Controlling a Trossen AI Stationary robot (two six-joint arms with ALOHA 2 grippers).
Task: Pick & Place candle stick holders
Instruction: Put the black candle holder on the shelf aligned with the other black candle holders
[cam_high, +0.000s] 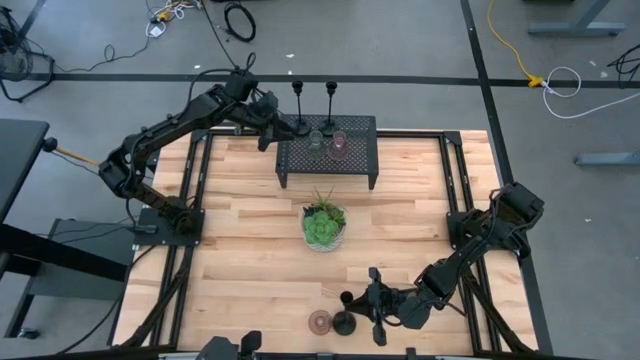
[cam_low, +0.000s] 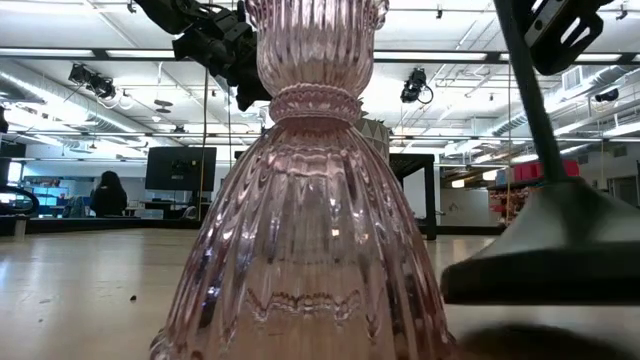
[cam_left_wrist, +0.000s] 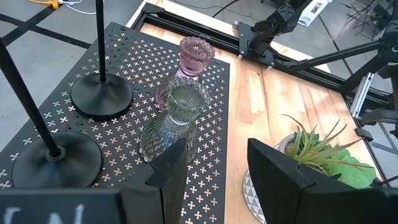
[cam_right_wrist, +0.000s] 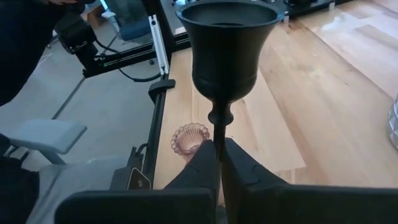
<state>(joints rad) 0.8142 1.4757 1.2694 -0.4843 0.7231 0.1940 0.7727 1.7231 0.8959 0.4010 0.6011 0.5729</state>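
At the front edge of the surface (cam_high: 250, 260), right gripper (cam_right_wrist: 219, 163) has fingers clamped on black candlestick (cam_right_wrist: 225, 56) stem beside pink glass cup (cam_right_wrist: 190, 139), pick in hand, next a lift toward mesh rack (cam_high: 355, 165); left gripper (cam_left_wrist: 214, 165) hangs wide open over rack.

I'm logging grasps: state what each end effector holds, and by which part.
The right end effector grips a black candlestick by its thin stem. The left end effector is open above the mesh rack, holding nothing.
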